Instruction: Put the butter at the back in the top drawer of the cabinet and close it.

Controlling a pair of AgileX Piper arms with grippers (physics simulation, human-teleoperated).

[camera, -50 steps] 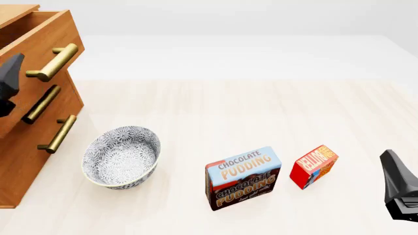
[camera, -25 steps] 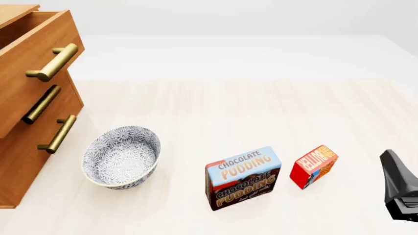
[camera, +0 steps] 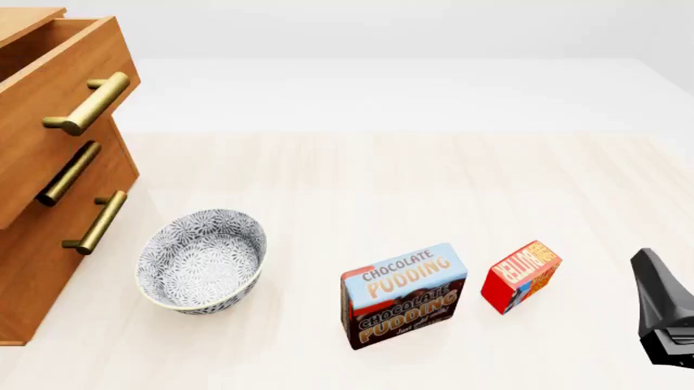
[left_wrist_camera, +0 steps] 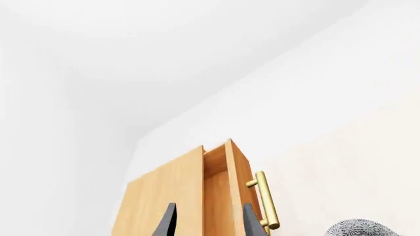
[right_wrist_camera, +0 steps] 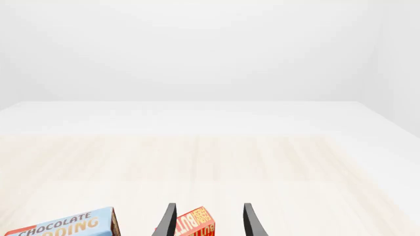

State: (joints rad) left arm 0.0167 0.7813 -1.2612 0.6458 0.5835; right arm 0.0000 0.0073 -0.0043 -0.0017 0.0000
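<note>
Front view is showing the butter (camera: pixel 519 275) standing on the table (camera: pixel 358 187) at my right, just beside the pudding box (camera: pixel 404 295) and apart from it; I am seeing the right gripper (camera: pixel 661 313) as a dark body at the frame edge, near the butter but not touching it. Right wrist view is showing the 2 fingers (right_wrist_camera: pixel 168 221) spread wide and holding nothing, with the butter (right_wrist_camera: pixel 194 225) lying between their lines of travel; the right gripper (right_wrist_camera: pixel 206 223) is therefore open and empty. Left wrist view is showing the left gripper (left_wrist_camera: pixel 206 221) also spread and empty, looking toward the cabinet (left_wrist_camera: pixel 170 196); the top drawer (camera: pixel 60 106) is standing pulled out, its handle (camera: pixel 87 103) untouched.

Handling judgement: I am treating the butter as a light, stiff carton with smooth printed faces; it is probably slipping easily under a weak pinch and tipping if nudged on 1 corner. I am planning to take hold across the 2 long flat sides, near mid-height, jaws square to those faces; gripping on the corners is risking rotation. Moderate closing force is likely sufficient; the bowl (camera: pixel 201 260) is sitting between the butter and the cabinet, so I am allowing height on the carry.
</note>
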